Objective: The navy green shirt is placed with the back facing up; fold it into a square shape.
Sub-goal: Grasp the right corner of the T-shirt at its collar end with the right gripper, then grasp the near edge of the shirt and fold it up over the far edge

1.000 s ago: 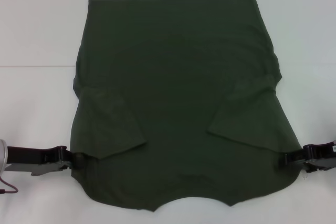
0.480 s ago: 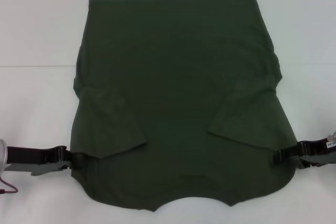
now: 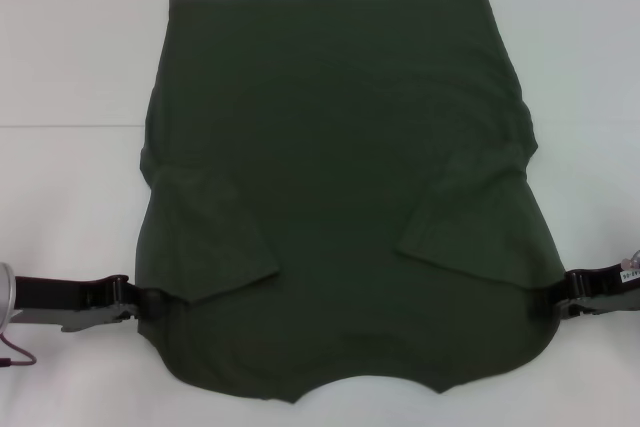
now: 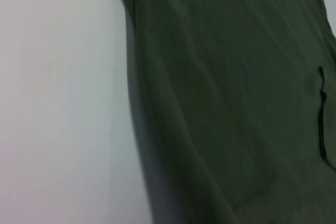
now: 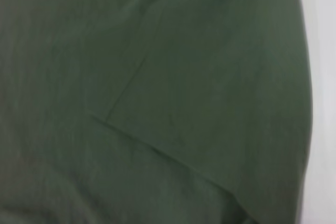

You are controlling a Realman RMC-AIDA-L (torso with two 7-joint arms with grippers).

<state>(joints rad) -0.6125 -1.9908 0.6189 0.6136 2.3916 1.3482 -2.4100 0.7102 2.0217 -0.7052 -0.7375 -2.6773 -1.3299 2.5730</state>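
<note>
The navy green shirt (image 3: pixel 330 177) lies flat on the white table, plain side up, with both short sleeves folded inward over the body and the collar curve at the near edge. My left gripper (image 3: pixel 138 299) lies low on the table at the shirt's near left edge, touching the cloth. At the near right edge my right gripper (image 3: pixel 545 303) meets the cloth in the same way. The left wrist view shows the shirt (image 4: pixel 236 98) edge against the table. Green cloth of the shirt (image 5: pixel 157 98) with a sleeve fold line fills the right wrist view.
The white table (image 3: pixel 70 67) surrounds the shirt on the left, right and far sides. A faint seam line (image 3: pixel 70 126) crosses the table surface on the left. A red cable loop (image 3: pixel 12 357) hangs by the left arm at the near left corner.
My right gripper has begun to close at the shirt's near right edge. The left gripper and the shirt have stayed put.
</note>
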